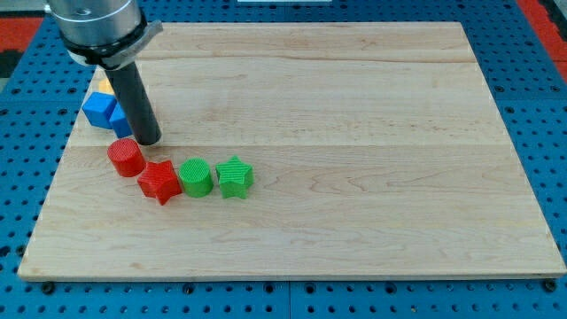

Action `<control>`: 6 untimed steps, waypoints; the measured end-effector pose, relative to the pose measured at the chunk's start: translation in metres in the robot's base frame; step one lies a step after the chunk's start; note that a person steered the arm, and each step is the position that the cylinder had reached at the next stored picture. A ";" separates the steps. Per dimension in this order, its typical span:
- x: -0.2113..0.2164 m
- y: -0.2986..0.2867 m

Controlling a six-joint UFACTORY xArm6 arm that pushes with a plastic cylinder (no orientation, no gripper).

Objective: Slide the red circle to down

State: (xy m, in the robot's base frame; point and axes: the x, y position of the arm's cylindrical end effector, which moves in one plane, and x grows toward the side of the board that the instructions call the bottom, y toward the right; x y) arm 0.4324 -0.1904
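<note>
The red circle (126,157) lies on the wooden board (354,133) at the view's left. My tip (148,140) is just above and slightly right of it, close to its upper edge or touching it. A red star (159,182) lies right below the red circle, touching it. A green circle (196,177) and a green star (235,176) follow in a row to the right.
A blue block (104,111) lies at the board's left edge, left of the rod, with a yellow or orange block (104,85) partly hidden behind it. The perforated blue table (532,53) surrounds the board.
</note>
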 end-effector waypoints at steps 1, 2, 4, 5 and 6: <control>0.001 -0.034; -0.011 -0.037; 0.007 -0.004; 0.034 -0.013; 0.036 -0.013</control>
